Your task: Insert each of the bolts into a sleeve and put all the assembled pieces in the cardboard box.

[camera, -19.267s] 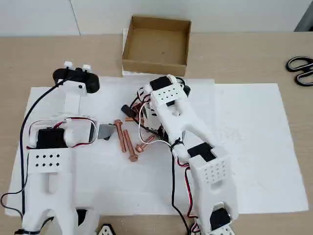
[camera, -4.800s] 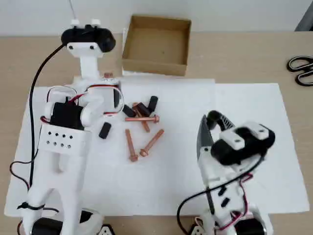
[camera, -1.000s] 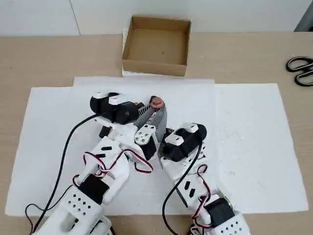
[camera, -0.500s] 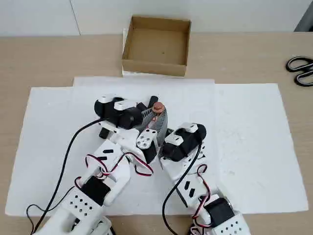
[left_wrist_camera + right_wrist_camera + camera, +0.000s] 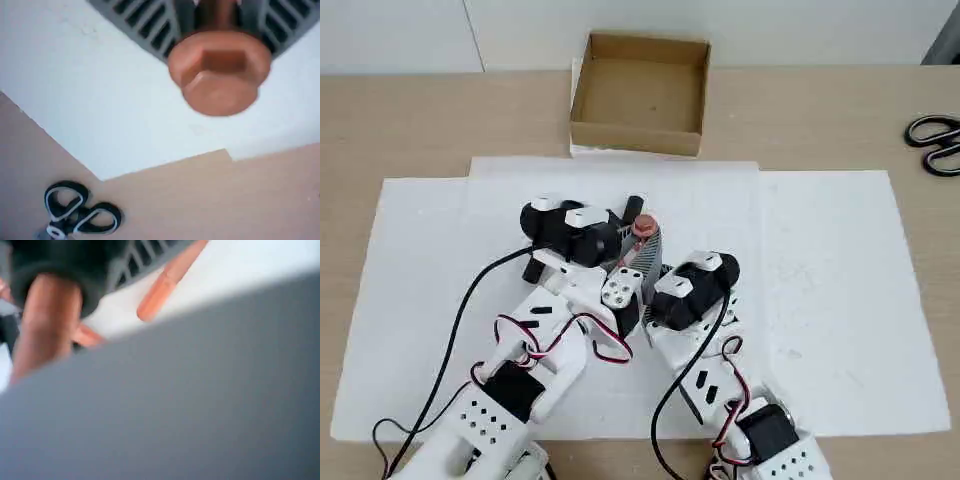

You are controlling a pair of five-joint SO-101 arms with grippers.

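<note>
The left gripper (image 5: 638, 243) is clamped on a copper bolt (image 5: 219, 70), head up, over the white paper (image 5: 820, 300). The right gripper (image 5: 650, 260) is just beside it; state cannot be told.

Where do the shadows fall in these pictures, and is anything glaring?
High view: even light, only faint shadows on the sheet, no glare. Left wrist view: the bolt has a darker recess. Right wrist view: a close grey surface looks dull, without glare.

Close to cam, copper bolt (image 5: 42, 325) shank running up into black sleeve (image 5: 52, 270), 2nd bolt (image 5: 167, 280) lying on white paper (image 5: 260, 260) behind, blurred grey surface (image 5: 200, 405) across fgd.
</note>
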